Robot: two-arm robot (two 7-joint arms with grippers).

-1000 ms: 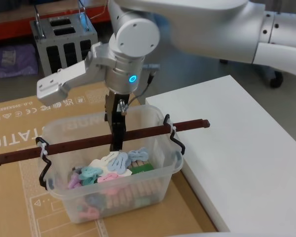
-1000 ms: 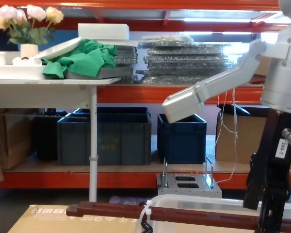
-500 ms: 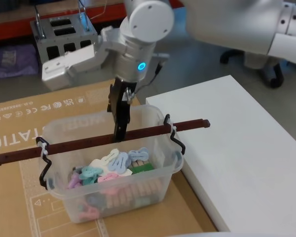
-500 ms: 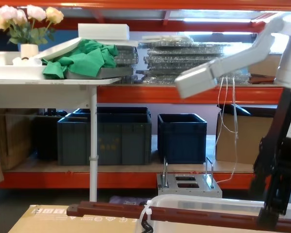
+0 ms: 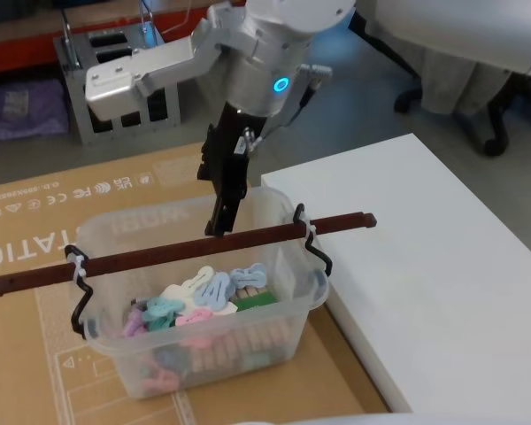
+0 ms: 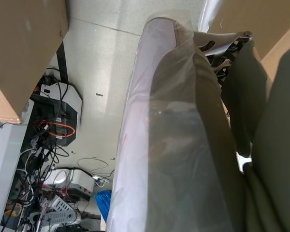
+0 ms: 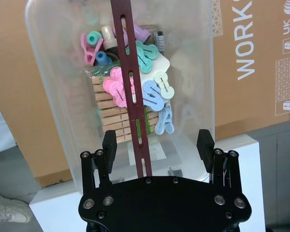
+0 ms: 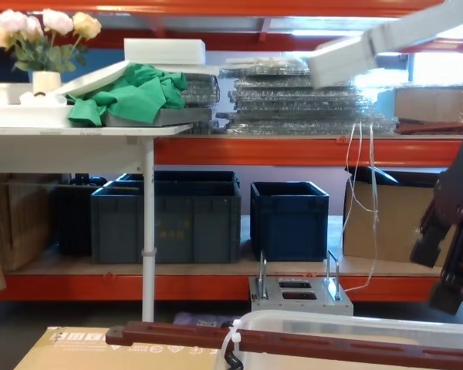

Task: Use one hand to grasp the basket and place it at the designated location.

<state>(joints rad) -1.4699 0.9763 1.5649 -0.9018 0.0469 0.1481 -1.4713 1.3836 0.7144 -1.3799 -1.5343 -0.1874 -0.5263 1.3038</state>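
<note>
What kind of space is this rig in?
Probably a warehouse or storeroom: orange steel shelving racks, dark blue plastic crates on the lowest shelf, and a brown cardboard box beside them.

Head camera: mounted high and angled steeply down at close range on the basket (image 5: 115, 232), whose handle (image 5: 159, 252) crosses the frame. Chest camera: mounted low, facing level across the room to the shelving (image 8: 255, 150). It catches the basket's rim and handle along its lower edge. These two views share the handle and the grey metal rack (image 5: 115, 119) behind it. Right wrist camera: looks straight down past my right gripper (image 7: 157, 140) from near above the basket, and shares the basket's inside with the head view. Left wrist camera: faces the floor (image 6: 101, 72) beside a cardboard box (image 6: 29, 43).
</note>
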